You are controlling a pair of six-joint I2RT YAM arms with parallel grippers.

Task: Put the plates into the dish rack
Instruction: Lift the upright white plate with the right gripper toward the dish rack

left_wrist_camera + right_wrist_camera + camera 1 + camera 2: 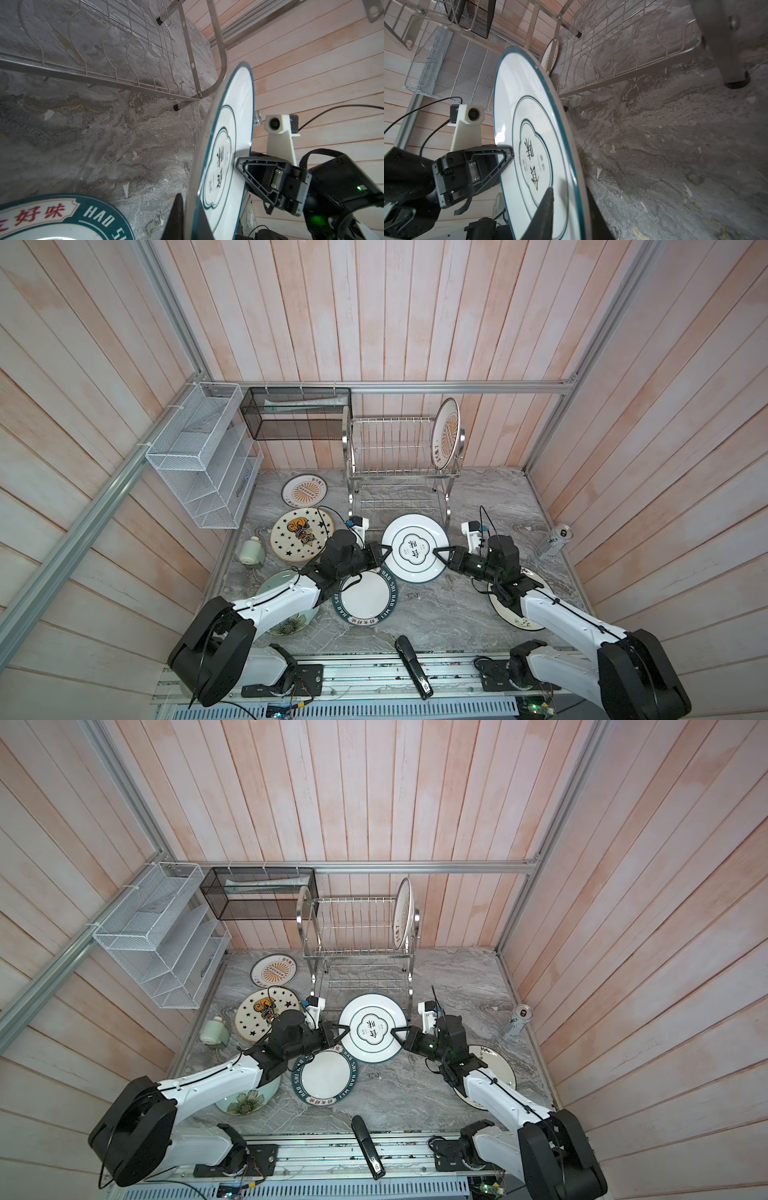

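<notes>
A white plate with a thin teal rim [415,547] [372,1027] hangs over the table in front of the dish rack [399,448] [353,928]. My left gripper [388,551] [191,224] is shut on its left rim. My right gripper [437,552] [566,207] is closing on its right rim. One sunburst plate [445,433] stands upright at the right end of the rack's upper tier. Flat on the table lie a sunburst plate [304,490], a star plate [299,539] and a teal lettered plate [365,597]. A green flower plate [286,622] and another plate [511,614] lie under my arms.
A white mesh organizer [199,456] and a black mesh basket [295,412] hang on the back left walls. A can [555,541] stands at the right table edge and a pale green bottle [251,551] at the left. A black stapler-like object [411,668] lies at the front.
</notes>
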